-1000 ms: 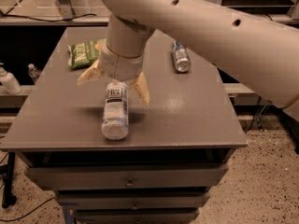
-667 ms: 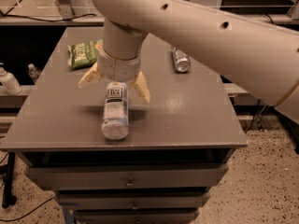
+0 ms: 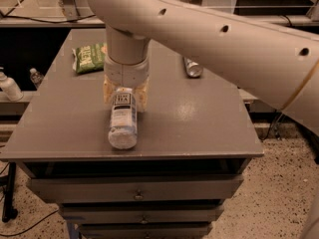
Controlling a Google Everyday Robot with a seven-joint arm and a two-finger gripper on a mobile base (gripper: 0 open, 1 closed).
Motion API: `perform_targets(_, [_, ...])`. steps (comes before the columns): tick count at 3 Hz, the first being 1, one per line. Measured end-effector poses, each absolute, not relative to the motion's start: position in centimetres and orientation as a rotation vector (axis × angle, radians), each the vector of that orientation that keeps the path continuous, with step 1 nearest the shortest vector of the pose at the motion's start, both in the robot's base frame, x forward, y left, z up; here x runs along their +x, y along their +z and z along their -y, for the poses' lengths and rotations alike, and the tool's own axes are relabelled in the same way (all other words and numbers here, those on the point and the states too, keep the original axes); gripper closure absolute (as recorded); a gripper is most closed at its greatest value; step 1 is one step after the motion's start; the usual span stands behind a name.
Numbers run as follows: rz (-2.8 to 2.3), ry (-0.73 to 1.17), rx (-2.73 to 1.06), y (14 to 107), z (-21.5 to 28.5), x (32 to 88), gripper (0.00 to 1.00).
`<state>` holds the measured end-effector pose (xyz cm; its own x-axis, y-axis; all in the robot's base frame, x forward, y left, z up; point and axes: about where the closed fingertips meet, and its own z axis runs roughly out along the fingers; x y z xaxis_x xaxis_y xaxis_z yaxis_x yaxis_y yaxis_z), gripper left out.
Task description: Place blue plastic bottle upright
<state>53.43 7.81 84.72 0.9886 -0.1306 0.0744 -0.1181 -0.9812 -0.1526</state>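
Note:
The blue plastic bottle [image 3: 123, 124] lies on its side on the grey table [image 3: 199, 118], near the front left. Its base points at the camera and its cap end is hidden under the wrist. Its pale label with dark text faces up. My gripper [image 3: 124, 96] comes straight down over the bottle's far end. Its pale fingers [image 3: 106, 94] are closing in on the two sides of the bottle. The large white arm crosses the top of the view from the right.
A green snack bag [image 3: 89, 57] lies at the back left of the table. A silver-and-blue can [image 3: 193, 67] lies at the back, right of the arm. A white pump bottle [image 3: 9, 86] stands off the table at left. Drawers [image 3: 137, 195] sit below the front edge.
The fingers were spread wide on either side of the bottle; now they are closing in on its sides. The bottle has not moved.

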Motion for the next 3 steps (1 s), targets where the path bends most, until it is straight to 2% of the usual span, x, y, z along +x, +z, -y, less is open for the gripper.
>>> perform_targets(2, [-0.174, -0.147, -3.034, 84.6, -7.2, 53.5, 0.88])
perform_targets(3, [-0.168, -0.175, -3.045, 85.6, -7.1, 53.6, 1.00])
